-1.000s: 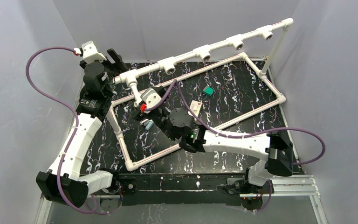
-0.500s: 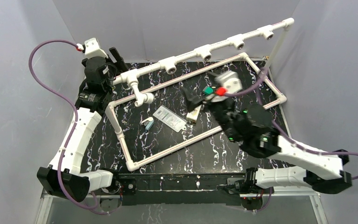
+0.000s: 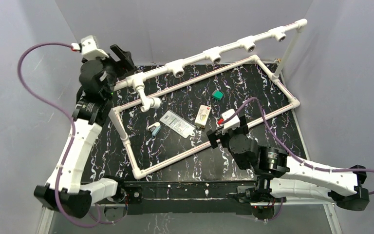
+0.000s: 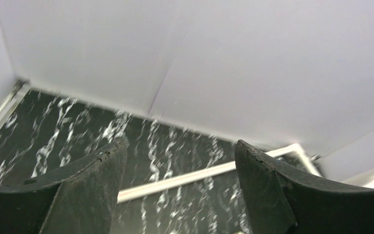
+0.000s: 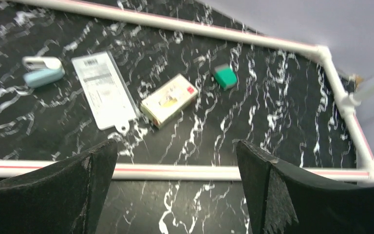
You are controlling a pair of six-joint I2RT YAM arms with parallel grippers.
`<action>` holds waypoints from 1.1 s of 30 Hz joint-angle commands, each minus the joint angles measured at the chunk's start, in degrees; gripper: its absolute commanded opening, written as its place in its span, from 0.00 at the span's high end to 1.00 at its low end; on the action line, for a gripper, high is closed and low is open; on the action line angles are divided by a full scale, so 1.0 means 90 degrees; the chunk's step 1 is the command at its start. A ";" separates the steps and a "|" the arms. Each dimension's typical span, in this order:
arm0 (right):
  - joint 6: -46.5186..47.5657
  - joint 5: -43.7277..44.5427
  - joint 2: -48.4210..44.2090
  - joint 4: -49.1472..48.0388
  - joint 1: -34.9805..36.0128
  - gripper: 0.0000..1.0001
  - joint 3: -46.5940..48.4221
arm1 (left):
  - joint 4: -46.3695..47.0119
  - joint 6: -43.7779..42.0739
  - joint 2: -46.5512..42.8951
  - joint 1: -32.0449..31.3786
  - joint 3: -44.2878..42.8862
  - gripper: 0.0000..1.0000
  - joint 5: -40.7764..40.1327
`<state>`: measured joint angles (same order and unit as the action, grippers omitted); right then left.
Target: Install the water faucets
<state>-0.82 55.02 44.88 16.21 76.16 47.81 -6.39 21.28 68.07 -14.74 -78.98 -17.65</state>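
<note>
One white water faucet (image 3: pixel 149 103) hangs from the leftmost tee (image 3: pixel 137 81) of the long raised pipe rail, its round end facing right. Neither gripper touches it. My left gripper (image 3: pixel 121 52) is open and empty at the back left, just behind the rail's left end; its wrist view (image 4: pixel 177 161) shows mostly grey walls, with the black mat and a base pipe between the fingers. My right gripper (image 3: pixel 214 138) is open and empty above the front pipe of the base frame, as its wrist view (image 5: pixel 175 156) also shows.
The rail has several open tee sockets (image 3: pixel 214 56). Inside the white pipe base frame (image 3: pixel 185 152) lie a small white and light-blue item (image 3: pixel 154 128), a clear packet (image 3: pixel 177 123), a small box (image 3: pixel 202 116) and a green piece (image 3: pixel 217 94). Grey walls stand all round.
My right gripper left the faucet at the left tee, swung right across the mat, then drew back to the front frame pipe. My left gripper moved slightly back and left.
</note>
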 commanded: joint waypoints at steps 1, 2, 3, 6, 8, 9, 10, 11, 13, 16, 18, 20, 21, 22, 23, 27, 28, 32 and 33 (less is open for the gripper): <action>-0.0601 0.0208 -0.0340 -0.0420 -0.0332 0.01 -0.0692 | 0.1329 -0.0099 -0.1034 -0.0045 0.0144 0.21 0.0438; -0.0580 -0.0055 -0.0286 -0.0600 -0.0566 0.01 -0.0929 | 0.1499 -0.0123 -0.1224 -0.0049 0.0210 0.21 0.0519; -0.0601 -0.0370 -0.0189 -0.0740 -0.0881 0.01 -0.1056 | 0.1616 -0.0139 -0.1384 -0.0046 0.0268 0.21 0.0604; -0.0645 -0.1444 0.0252 -0.1240 -0.2073 0.01 -0.1350 | 0.1503 -0.0144 -0.1808 -0.0051 0.0244 0.20 0.0923; -0.0605 -0.1803 0.0516 -0.1819 -0.2724 0.01 -0.1557 | 0.1319 -0.0016 -0.2050 -0.0045 0.0256 0.20 0.1175; -0.0544 -0.1981 0.0622 -0.2045 -0.3045 0.01 -0.1670 | 0.1209 0.0053 -0.2172 -0.0049 0.0294 0.20 0.1261; -0.0510 -0.2176 0.0704 -0.2346 -0.3349 0.01 -0.1796 | 0.1091 0.0128 -0.2305 -0.0043 0.0342 0.20 0.1328; -0.0481 -0.2428 0.0782 -0.2769 -0.3835 0.01 -0.1930 | 0.0998 0.0181 -0.2435 -0.0045 0.0420 0.20 0.1433; -0.0495 -0.3220 0.0966 -0.3450 -0.4578 0.01 -0.2235 | 0.0826 0.0191 -0.2679 -0.0049 0.0586 0.20 0.1647; -0.0655 -0.3895 0.1363 -0.4301 -0.5705 0.01 -0.2611 | 0.0360 0.0245 -0.3005 -0.0050 0.0852 0.20 0.1850; -0.0783 -0.4083 0.1751 -0.4620 -0.6372 0.01 -0.2722 | 0.0301 0.0359 -0.3299 -0.0051 0.1164 0.20 0.2064; -0.1082 -0.4220 0.2094 -0.5048 -0.6989 0.01 -0.2894 | 0.0207 0.0410 -0.3573 -0.0043 0.1476 0.20 0.2333; -0.1202 -0.4208 0.2276 -0.5433 -0.7230 0.01 -0.3028 | 0.0112 0.0419 -0.3695 -0.0047 0.1573 0.20 0.2371; -0.1277 -0.4157 0.2492 -0.5849 -0.7441 0.01 -0.3162 | -0.0004 0.0419 -0.3807 -0.0051 0.1634 0.20 0.2371; -0.1287 -0.4096 0.2713 -0.6259 -0.7589 0.01 -0.3270 | -0.0093 0.0426 -0.3909 -0.0049 0.1695 0.20 0.2363; -0.1083 -0.4263 0.3662 -0.6910 -0.7873 0.01 -0.3142 | -0.0334 0.0442 -0.4233 -0.0104 0.1898 0.20 0.2374; -0.0916 -0.4313 0.3880 -0.7296 -0.7876 0.01 -0.3228 | -0.0341 0.0476 -0.4271 -0.0123 0.1958 0.20 0.2373; -0.0500 -0.4628 0.3995 -0.8170 -0.7875 0.01 -0.3684 | -0.0327 0.0475 -0.4344 -0.0280 0.2157 0.20 0.2470; -0.0387 -0.4711 0.3978 -0.8571 -0.7871 0.01 -0.3832 | -0.0321 0.0452 -0.4360 -0.0314 0.2188 0.20 0.2465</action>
<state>-8.67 16.21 81.71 -44.86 5.48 16.88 -8.84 25.34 28.93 -16.27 -60.95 3.07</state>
